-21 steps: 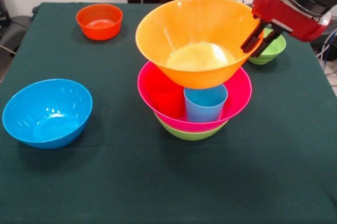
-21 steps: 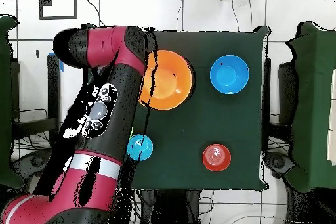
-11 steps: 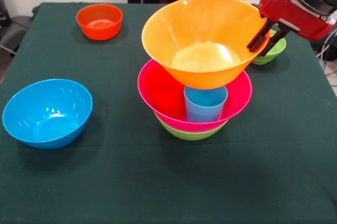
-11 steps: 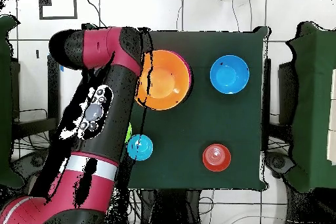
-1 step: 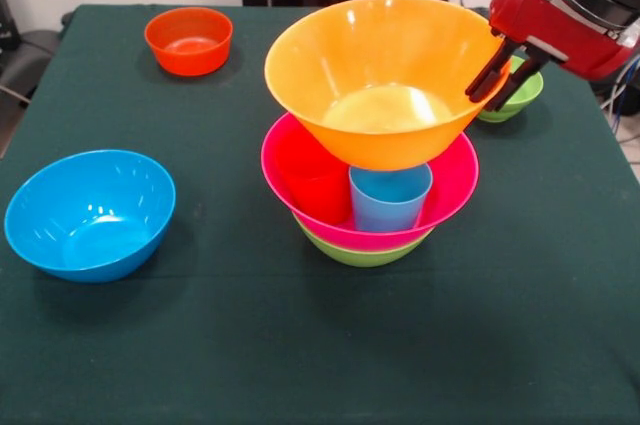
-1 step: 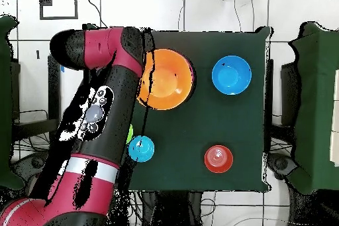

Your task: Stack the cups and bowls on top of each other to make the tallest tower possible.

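Mostly bare dark-green bench [image 5: 300,365] along near edge. End effector [image 5: 503,71] clenched on right rim of large glossy orange plastic bowl [image 5: 385,80], held tilted atop pink bowl [image 5: 455,185] stack at centre.

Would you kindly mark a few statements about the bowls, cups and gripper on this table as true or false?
1. The gripper pinches the rim of the yellow-orange bowl. True.
2. The red cup and light blue cup stand inside the pink bowl. True.
3. The pink bowl sits directly on the table. False: a green bowl lies under it.
4. The medium blue bowl is part of the tower. False: it stands alone.
5. The small orange bowl holds a cup. False: it is empty.
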Controlling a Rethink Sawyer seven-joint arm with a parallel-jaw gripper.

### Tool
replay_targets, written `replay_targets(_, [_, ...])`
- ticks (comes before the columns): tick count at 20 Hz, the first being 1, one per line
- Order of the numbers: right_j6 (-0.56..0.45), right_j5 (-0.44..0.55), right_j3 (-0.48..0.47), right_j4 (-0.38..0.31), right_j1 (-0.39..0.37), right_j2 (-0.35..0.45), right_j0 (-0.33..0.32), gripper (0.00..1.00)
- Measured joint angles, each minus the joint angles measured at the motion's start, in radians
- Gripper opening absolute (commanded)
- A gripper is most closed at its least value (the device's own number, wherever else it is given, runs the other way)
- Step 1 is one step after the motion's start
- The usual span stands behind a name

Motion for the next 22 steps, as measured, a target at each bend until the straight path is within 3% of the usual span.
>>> replay_targets(16, [0.000, -0.009, 0.000, 0.000, 0.008, -0.027, 0.000, 0.00])
replay_targets(17, [0.000, -0.012, 0.000, -0.002, 0.010, -0.034, 0.000, 1.00])
replay_targets(22, [0.000, -0.027, 0.000, -0.010, 0.010, -0.044, 0.000, 1.00])
